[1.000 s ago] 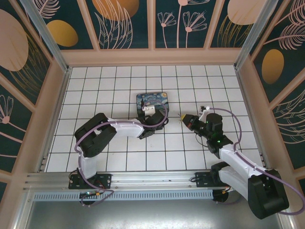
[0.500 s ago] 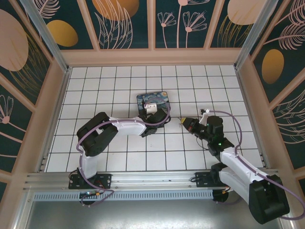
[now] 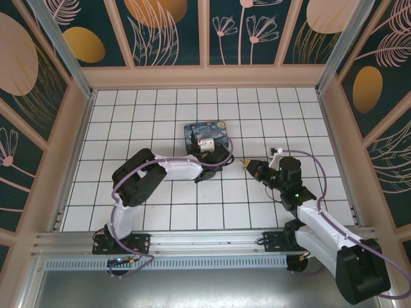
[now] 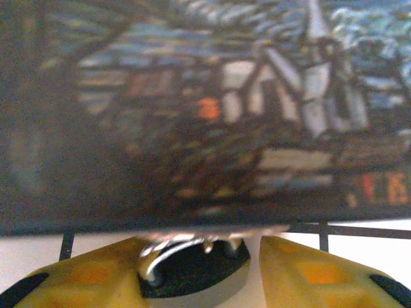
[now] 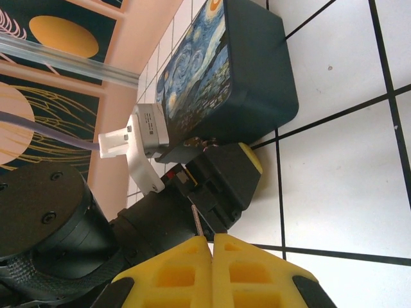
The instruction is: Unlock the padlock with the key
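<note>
The padlock (image 4: 192,273) is a small dark body with a thin metal shackle (image 4: 160,255), and it hangs at the lower edge of the blue painted tin box (image 4: 205,109). My left gripper (image 3: 220,158) is closed in round the padlock: its left finger (image 4: 96,276) lies against it and its right finger (image 4: 321,273) stands close at the other side. My right gripper (image 5: 212,239) is shut on the key (image 5: 198,219). The thin shaft of the key sticks out toward the left gripper's black finger housing, a short way right of the box (image 3: 205,135).
The box (image 5: 225,70) lies on the white tiled floor (image 3: 160,109) at mid-table, with both arms meeting at its near right corner. Painted walls (image 3: 58,128) fence the floor on three sides. Open tiles lie to the left, right and behind.
The left gripper's jaws have narrowed round the padlock and the left arm has pushed in closer to the box. The right gripper has dropped slightly nearer, still pinching the key.
</note>
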You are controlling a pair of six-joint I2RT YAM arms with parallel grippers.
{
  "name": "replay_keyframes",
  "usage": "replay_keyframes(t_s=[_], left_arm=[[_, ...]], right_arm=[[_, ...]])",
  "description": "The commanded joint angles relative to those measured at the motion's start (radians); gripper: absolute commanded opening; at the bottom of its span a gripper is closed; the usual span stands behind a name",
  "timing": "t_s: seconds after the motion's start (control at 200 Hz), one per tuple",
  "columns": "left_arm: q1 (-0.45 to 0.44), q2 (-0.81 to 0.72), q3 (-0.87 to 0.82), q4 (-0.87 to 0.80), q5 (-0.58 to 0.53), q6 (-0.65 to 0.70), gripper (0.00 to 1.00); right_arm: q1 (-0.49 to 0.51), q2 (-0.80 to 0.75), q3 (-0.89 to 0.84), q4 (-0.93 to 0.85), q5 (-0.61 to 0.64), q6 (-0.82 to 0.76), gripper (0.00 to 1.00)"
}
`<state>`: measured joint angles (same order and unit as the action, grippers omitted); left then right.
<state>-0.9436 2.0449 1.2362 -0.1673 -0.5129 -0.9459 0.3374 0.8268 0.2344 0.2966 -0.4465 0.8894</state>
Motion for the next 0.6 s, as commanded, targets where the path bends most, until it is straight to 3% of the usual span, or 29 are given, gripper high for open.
replay_keyframes(t_s=[0.0, 0.245, 0.596], left_arm=[[0.006, -0.014, -0.007, -0.005, -0.013, 0.007, 0.41], [0.007, -0.073, -0.012, -0.004, 0.109, 0.074, 0.28], [0.044, -0.172, -0.029, -0.02, 0.363, 0.091, 0.26]], right_arm=[[-0.007, -0.03, 0.002, -0.03, -0.01, -0.03, 0.0], [-0.001, -0.038, -0.038, -0.041, 0.005, -0.037, 0.0], [0.027, -0.024, -0.055, -0.008, 0.011, -0.027, 0.0]])
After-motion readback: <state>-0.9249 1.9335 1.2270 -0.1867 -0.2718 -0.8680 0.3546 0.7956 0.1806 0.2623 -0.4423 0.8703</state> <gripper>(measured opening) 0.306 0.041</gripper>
